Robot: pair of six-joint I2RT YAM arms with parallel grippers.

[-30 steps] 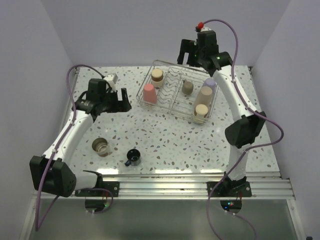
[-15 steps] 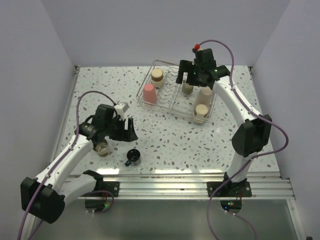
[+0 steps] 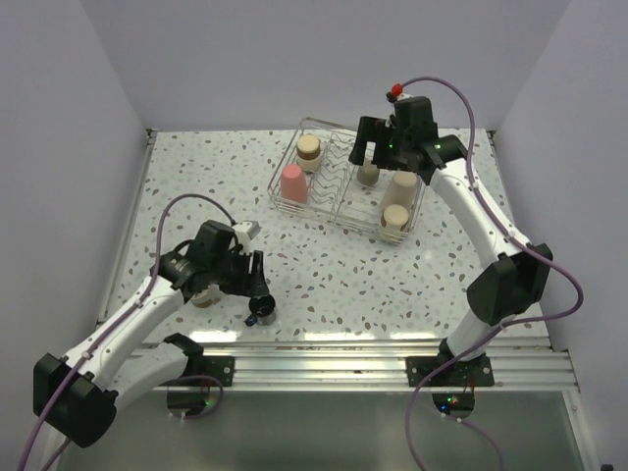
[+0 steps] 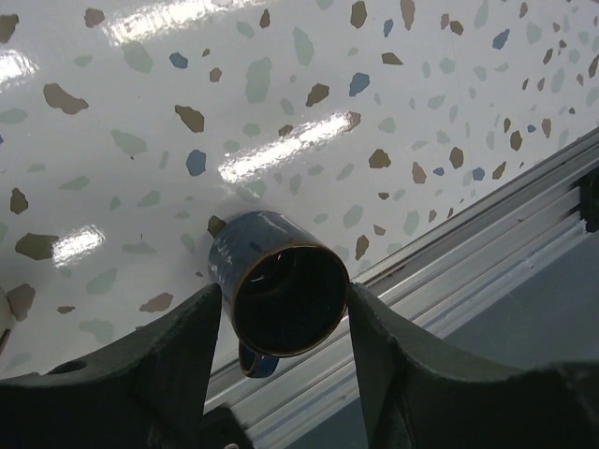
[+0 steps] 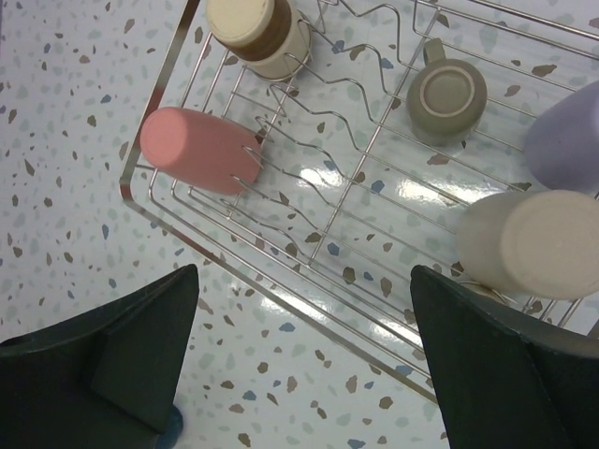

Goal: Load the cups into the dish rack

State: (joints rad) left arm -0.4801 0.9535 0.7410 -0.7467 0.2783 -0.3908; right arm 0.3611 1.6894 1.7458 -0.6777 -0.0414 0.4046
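A small black handled mug (image 4: 285, 297) stands upright on the speckled table near the front edge (image 3: 262, 310). My left gripper (image 4: 284, 292) is open and straddles it, one finger on each side, the right one at the rim. A grey-beige cup (image 3: 199, 293) stands just left of it, partly under my left arm. The silvery wire dish rack (image 3: 337, 203) at the back holds a coral-pink cup (image 5: 198, 150), a beige cup (image 5: 255, 33), a grey-beige cup (image 5: 447, 94), a lavender cup (image 5: 567, 136) and a tall beige tumbler (image 5: 529, 245). My right gripper (image 5: 309, 365) is open and empty above the rack (image 3: 376, 147).
A metal rail (image 3: 373, 353) runs along the table's front edge, just behind the mug in the left wrist view (image 4: 487, 243). White walls close in the table at the left, back and right.
My left arm has swung from the back left toward the front and come down over the black mug. My right gripper has moved from behind the rack to above it.
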